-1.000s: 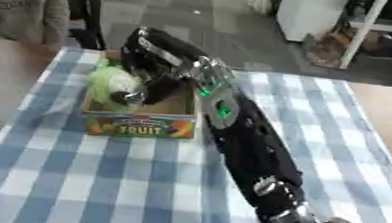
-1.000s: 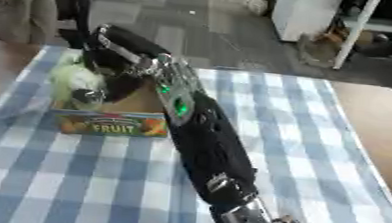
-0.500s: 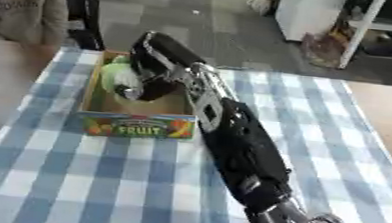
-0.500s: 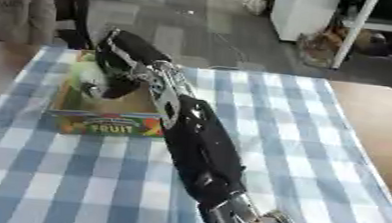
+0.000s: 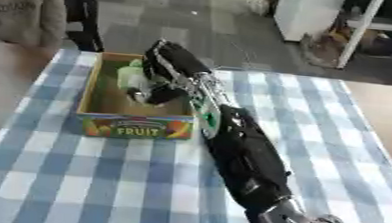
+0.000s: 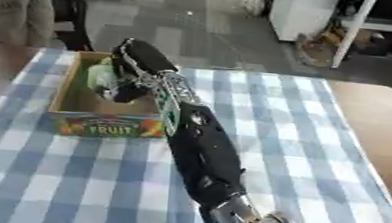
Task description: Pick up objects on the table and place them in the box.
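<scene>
right hand (image 5: pixel 163 76) reaches into the fruit box (image 5: pixel 133 126) at upper left, fingers curled round a pale green object (image 5: pixel 135 77); both views agree.

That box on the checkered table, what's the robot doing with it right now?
The robot's right hand is reaching into the open fruit box on the blue checkered tablecloth. Its fingers are curled around a pale green object, which is low inside the box. I can't make out what the object is. The left hand is out of view.
</scene>
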Controlling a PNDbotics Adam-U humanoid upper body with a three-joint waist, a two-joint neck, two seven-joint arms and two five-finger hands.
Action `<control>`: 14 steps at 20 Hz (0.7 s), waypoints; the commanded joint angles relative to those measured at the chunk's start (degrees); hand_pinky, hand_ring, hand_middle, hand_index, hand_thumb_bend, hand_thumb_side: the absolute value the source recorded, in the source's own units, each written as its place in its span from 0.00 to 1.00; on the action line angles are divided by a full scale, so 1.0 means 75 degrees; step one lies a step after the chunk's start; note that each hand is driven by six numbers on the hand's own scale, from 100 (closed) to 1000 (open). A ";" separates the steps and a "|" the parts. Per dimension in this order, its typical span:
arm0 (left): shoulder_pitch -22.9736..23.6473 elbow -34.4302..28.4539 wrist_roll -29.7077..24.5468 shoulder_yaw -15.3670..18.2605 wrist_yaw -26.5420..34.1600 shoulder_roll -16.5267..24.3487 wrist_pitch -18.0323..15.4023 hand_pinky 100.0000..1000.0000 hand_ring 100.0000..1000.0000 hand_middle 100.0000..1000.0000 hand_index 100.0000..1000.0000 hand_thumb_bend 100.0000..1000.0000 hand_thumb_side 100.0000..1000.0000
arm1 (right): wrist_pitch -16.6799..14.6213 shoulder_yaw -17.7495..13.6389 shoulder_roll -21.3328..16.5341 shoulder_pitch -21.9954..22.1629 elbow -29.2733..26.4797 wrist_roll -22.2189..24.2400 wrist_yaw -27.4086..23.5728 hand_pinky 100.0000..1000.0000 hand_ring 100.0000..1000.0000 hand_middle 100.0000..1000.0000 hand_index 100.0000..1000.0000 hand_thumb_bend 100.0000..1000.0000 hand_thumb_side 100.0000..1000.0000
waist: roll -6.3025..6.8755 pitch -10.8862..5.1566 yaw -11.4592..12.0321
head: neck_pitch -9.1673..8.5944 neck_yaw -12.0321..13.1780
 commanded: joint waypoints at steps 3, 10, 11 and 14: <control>-0.0104 -0.0147 -0.0025 0.0006 0.0029 0.0082 -0.0014 0.57 0.54 0.55 0.62 0.00 0.55 | 0.0225 -0.0114 -0.0145 -0.0113 0.0029 -0.0314 0.0234 0.15 0.24 0.25 0.35 0.37 0.19 | 0.0043 -0.0091 0.0009 | -0.0067 0.0002; -0.0111 -0.0147 -0.0015 0.0013 0.0021 0.0082 -0.0014 0.57 0.54 0.55 0.62 0.00 0.55 | 0.0626 -0.0181 -0.0247 0.0033 0.0113 -0.0824 0.0336 0.22 0.30 0.30 0.40 0.36 0.17 | 0.0032 -0.0083 -0.0009 | -0.0091 0.0020; -0.0111 -0.0147 -0.0015 0.0013 0.0020 0.0082 -0.0015 0.57 0.54 0.55 0.62 0.00 0.55 | 0.0650 -0.0177 -0.0249 0.0052 0.0123 -0.0888 0.0339 0.25 0.33 0.33 0.43 0.36 0.17 | 0.0034 -0.0082 -0.0012 | -0.0088 0.0020; -0.0109 -0.0147 -0.0015 0.0014 0.0016 0.0080 -0.0017 0.57 0.54 0.55 0.62 0.00 0.55 | 0.0668 -0.0154 -0.0252 0.0089 0.0148 -0.1008 0.0351 0.35 0.44 0.42 0.50 0.36 0.16 | 0.0040 -0.0076 -0.0019 | -0.0083 0.0020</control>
